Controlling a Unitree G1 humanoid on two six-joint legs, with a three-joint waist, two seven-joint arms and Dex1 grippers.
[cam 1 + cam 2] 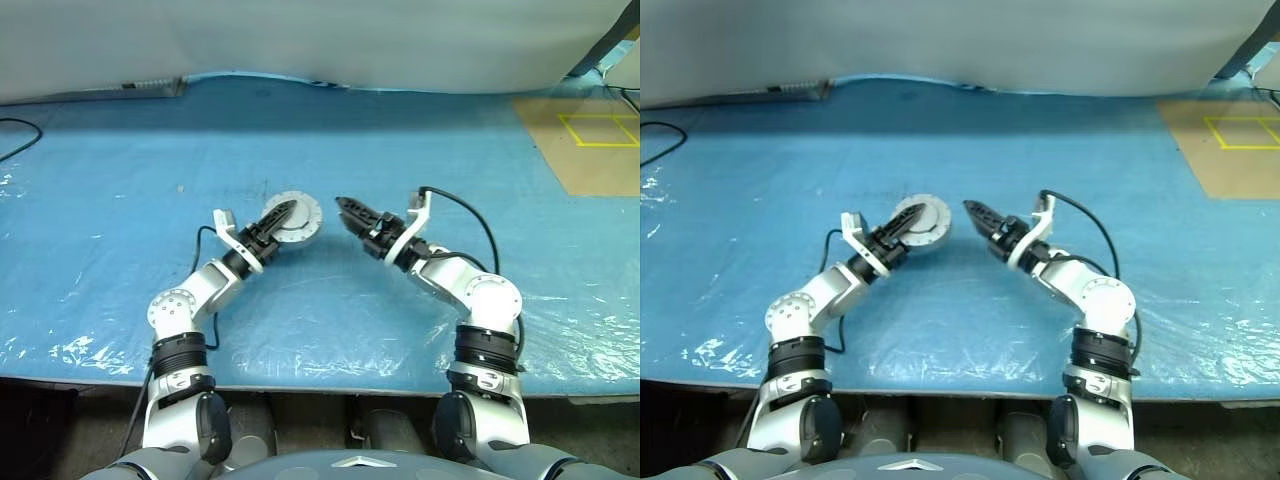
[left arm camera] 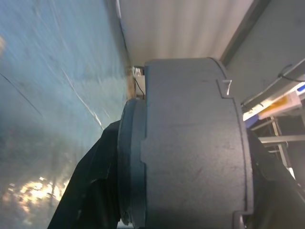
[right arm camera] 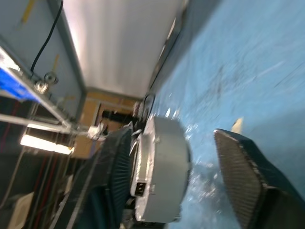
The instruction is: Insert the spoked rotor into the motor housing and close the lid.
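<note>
My left tool (image 1: pixel 281 213) reaches over the near-left part of the assembled motor housing (image 1: pixel 300 222), its black fingers (image 2: pixel 90 191) on either side of the grey body in the left wrist view. They hold it between them. The housing is held up above the blue counter (image 1: pixel 120 200) with the ribbed lid (image 1: pixel 924 218) on top, plain light grey in the middle, so the lid looks closed. I cannot see the spoked rotor.

My right tool (image 1: pixel 347 213) hovers just to the right of the housing, apart from it, pointing toward it. Its fingers stand spread with nothing between them; in the right wrist view one textured pad (image 3: pixel 240 176) is off to one side of the housing's grey wall (image 3: pixel 164 171).

Far off on the right of the counter lies a brown board (image 1: pixel 590 140) with a yellow square outline.
</note>
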